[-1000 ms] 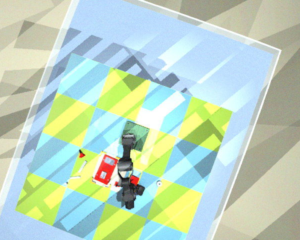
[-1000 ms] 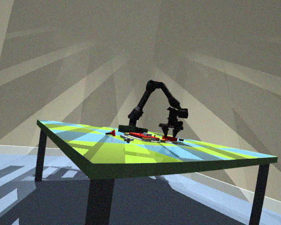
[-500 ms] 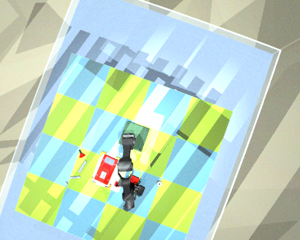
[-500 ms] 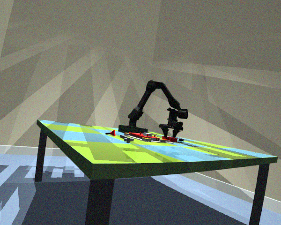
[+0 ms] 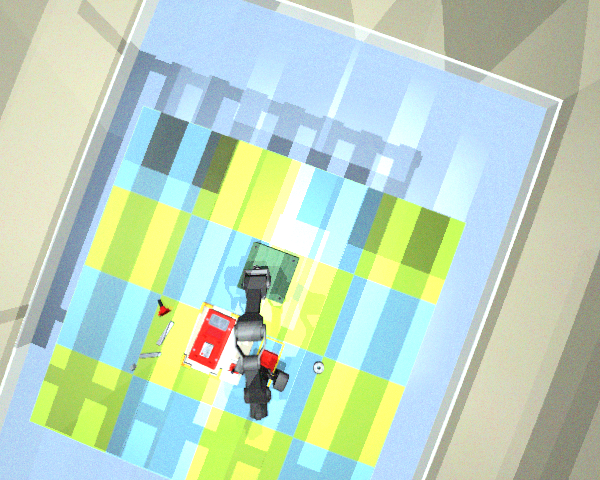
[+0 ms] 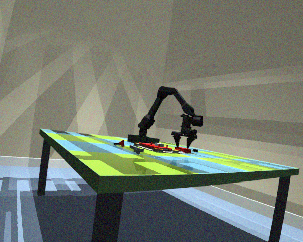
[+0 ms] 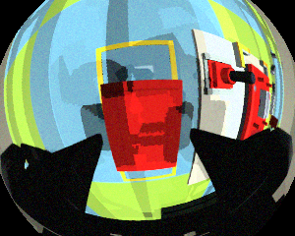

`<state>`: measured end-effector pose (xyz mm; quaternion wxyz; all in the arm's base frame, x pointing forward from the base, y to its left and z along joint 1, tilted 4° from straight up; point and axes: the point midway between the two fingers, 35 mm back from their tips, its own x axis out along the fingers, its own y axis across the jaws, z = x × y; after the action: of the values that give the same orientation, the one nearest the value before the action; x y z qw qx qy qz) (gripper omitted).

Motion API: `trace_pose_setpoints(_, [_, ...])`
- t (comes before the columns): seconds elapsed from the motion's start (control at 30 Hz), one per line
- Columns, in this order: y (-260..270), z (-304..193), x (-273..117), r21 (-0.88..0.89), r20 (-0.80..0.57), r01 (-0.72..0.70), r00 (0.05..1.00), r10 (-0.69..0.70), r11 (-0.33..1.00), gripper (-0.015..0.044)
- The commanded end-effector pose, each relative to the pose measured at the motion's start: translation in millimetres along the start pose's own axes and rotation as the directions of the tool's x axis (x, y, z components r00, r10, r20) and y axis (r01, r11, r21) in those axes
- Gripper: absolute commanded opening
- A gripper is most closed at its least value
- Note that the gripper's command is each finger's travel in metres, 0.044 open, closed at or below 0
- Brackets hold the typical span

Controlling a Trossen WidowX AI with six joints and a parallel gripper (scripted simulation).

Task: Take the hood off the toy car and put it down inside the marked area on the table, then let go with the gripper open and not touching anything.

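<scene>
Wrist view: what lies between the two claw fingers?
The red hood, lying on the table within the yellow outline. The claw is open, and gaps show on either side of the hood.
</scene>
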<state>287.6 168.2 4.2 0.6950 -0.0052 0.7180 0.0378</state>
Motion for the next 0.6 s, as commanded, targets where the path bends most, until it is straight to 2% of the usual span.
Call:
trace_pose_setpoints(0.0, [2,4,-30,-0.005,0.014,-0.012,1.000,0.012,1.000,0.0440])
trace_pose_setpoints(0.13, [1,2,-59,-0.005,0.011,-0.014,1.000,0.014,1.000,0.0440])
trace_pose_setpoints(0.57, [1,2,-59,-0.005,0.011,-0.014,1.000,0.014,1.000,0.0440])
